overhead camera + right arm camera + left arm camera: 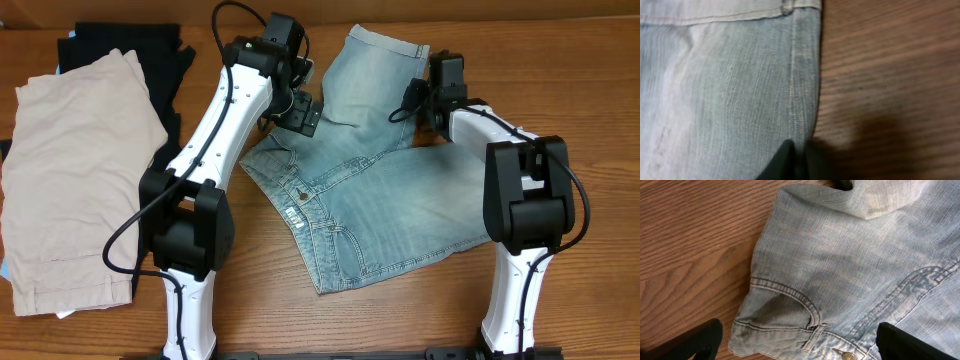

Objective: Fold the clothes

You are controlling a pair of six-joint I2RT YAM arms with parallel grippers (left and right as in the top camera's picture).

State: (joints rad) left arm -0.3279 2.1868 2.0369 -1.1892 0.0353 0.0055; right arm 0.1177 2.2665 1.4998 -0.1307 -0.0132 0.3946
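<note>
The light-blue denim shorts (380,200) lie spread across the middle of the table, with one leg folded up toward the far edge. My left gripper (300,115) is open and hovers over the waistband's left corner. In the left wrist view, its fingers (797,339) straddle the front pocket and brass button of the shorts (850,265) without touching them. My right gripper (420,100) is at the right side of the upper leg. In the right wrist view, its fingers (800,160) are pinched on the side seam of the shorts (730,90) at the fabric's edge.
Beige shorts (70,180) lie at the left on top of a black garment (150,55). The wooden table (590,90) shows bare to the right of and in front of the denim.
</note>
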